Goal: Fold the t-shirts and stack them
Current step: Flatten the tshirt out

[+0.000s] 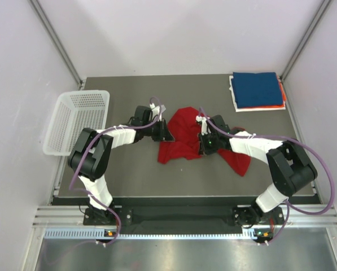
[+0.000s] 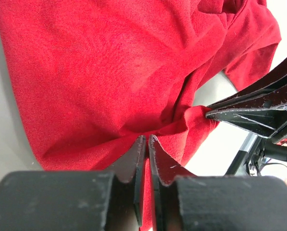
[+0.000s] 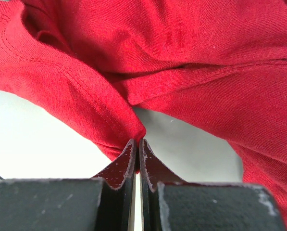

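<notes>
A large bright red t-shirt (image 1: 182,135) lies crumpled in the middle of the table. My left gripper (image 1: 167,131) is at its left side; in the left wrist view the jaws (image 2: 146,139) stand nearly together over the red t-shirt (image 2: 100,72) with nothing between them. My right gripper (image 1: 202,141) is at the shirt's right side, shut on a hemmed edge of the red t-shirt (image 3: 85,91) right at its tips (image 3: 137,140). The right gripper's fingers (image 2: 239,113) also show in the left wrist view, holding cloth. Folded t-shirts (image 1: 257,89) are stacked at the back right, dark blue on top.
A white mesh basket (image 1: 78,118) stands at the table's left edge. Orange (image 1: 283,93) and white (image 1: 234,100) edges stick out under the blue shirt. Part of the red cloth (image 1: 241,161) trails right, under the right arm.
</notes>
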Controlling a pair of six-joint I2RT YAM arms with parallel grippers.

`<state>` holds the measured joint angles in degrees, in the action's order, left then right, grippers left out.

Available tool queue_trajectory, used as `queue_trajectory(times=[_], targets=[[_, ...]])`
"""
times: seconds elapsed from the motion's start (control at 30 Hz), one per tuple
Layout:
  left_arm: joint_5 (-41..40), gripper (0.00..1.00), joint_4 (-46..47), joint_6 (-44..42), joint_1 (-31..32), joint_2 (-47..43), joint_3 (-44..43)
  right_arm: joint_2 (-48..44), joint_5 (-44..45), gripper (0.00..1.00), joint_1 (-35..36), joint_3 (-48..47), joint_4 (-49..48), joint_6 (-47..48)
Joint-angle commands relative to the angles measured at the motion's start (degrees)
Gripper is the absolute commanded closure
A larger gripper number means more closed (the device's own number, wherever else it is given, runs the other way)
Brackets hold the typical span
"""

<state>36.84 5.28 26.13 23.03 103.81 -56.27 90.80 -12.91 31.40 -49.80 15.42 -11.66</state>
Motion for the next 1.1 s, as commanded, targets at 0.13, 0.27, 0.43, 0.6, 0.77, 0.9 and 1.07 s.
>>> queue_trajectory(times=[0.13, 0.27, 0.43, 0.6, 0.77, 0.9, 1.07], targets=[[0.6, 0.73, 2.2, -1.0, 0.2, -0.4, 0.3, -3.0, 0.0, 1.0, 0.5, -0.1, -1.7, -0.4], [0.3, 0.67, 1.9, -1.4, 0.2, 0.1, 0.5, -3.2, -0.2, 1.0, 0.5, 0.1, -1.6, -0.4], [0.4, 0.67, 2.4, -1.4, 0.3, 0.3, 0.7, -3.4, -0.4, 1.0, 0.5, -0.2, -1.5, -0.4], [-1.1, 0.67, 1.3, -2.7, 0.4, 0.4, 0.6, -3.7, -0.6, 1.0, 0.5, -0.3, -1.6, -0.3], [-1.1, 0.67, 1.0, -2.9, 0.4, 0.4, 0.5, -3.5, -0.5, 1.0, 0.5, -0.5, -1.4, -0.2], [-1.2, 0.67, 0.5, -3.5, 0.5, 0.4, 0.9, -3.5, -0.6, 1.0, 0.5, -0.5, -1.3, 0.1], [-0.6, 0.67, 1.6, -3.5, 0.5, 0.0, 1.9, -3.6, -0.5, 1.0, 0.5, -0.6, -1.2, 0.0]])
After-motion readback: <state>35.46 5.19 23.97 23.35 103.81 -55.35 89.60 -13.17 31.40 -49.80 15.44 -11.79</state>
